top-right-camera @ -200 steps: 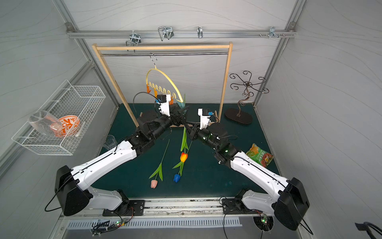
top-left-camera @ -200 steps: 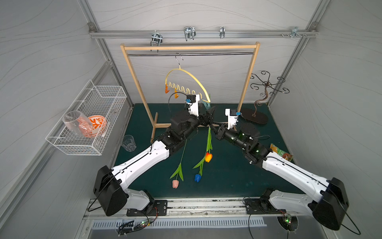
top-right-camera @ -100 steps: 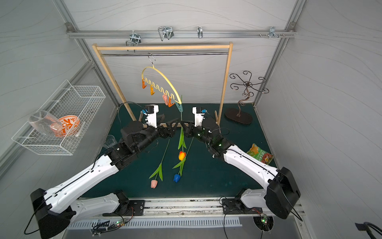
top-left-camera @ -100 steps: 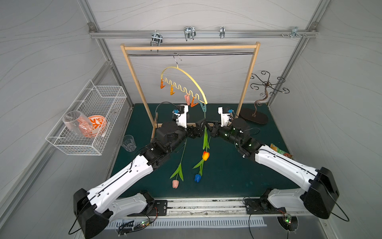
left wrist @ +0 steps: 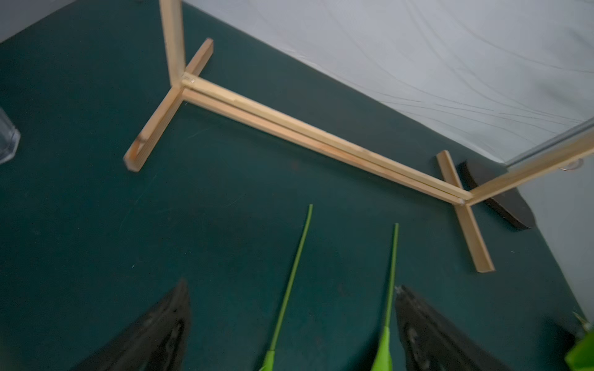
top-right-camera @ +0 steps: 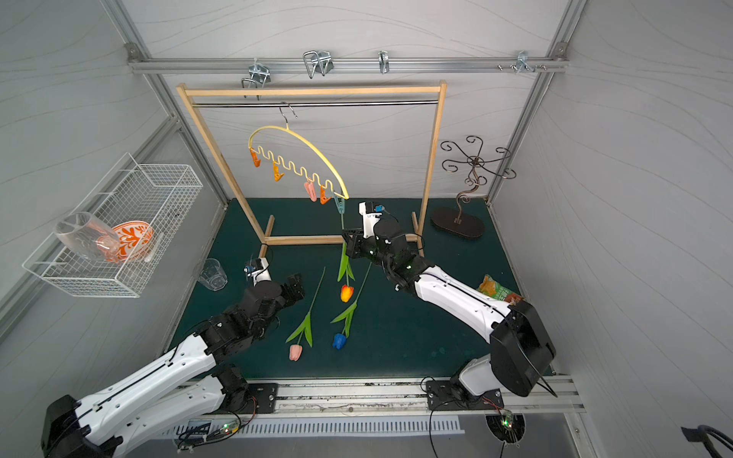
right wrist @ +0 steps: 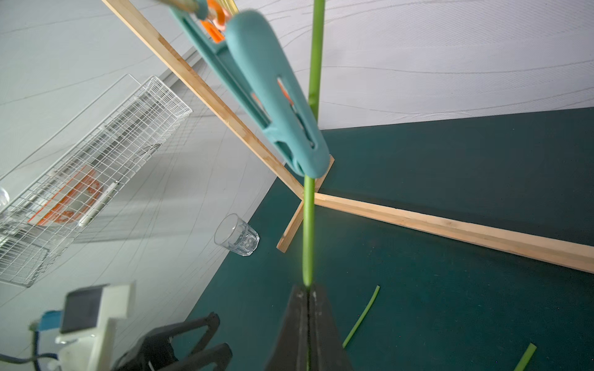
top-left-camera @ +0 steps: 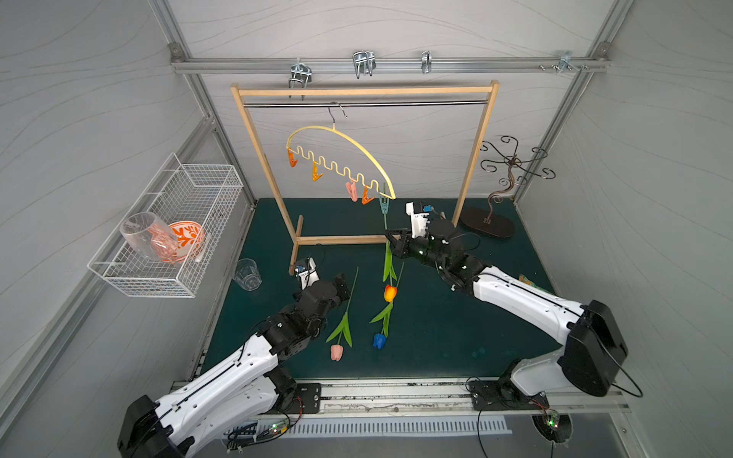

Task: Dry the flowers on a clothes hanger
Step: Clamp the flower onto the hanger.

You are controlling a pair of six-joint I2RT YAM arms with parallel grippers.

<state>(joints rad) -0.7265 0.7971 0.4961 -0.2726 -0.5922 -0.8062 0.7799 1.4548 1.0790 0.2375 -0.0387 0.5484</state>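
Note:
The pale yellow clothes hanger (top-left-camera: 345,138) (top-right-camera: 301,140) hangs tilted from the rack's rod. Its teal clothespin (top-left-camera: 383,204) (right wrist: 279,106) at the low end clamps the stem of the orange-yellow flower (top-left-camera: 390,292) (top-right-camera: 346,292), which dangles head down. My right gripper (top-left-camera: 390,238) (right wrist: 308,289) is shut on that stem just below the pin. The pink flower (top-left-camera: 336,351) and the blue flower (top-left-camera: 379,340) lie on the green mat. My left gripper (top-left-camera: 343,283) (left wrist: 291,308) is open, well above the mat, with both lying stems showing between its fingers.
The wooden rack (top-left-camera: 269,178) stands at the back, its foot bar (left wrist: 289,125) ahead of my left gripper. A dark scrolled stand (top-left-camera: 492,226) is at back right, a drinking glass (top-left-camera: 246,273) at left, a wire basket (top-left-camera: 166,238) on the left wall, a snack bag (top-right-camera: 496,291) at right.
My left gripper has left the clothespin, opened fully and drawn back and left, well above the mat. The hanger swung left. The right gripper stays shut on the stem.

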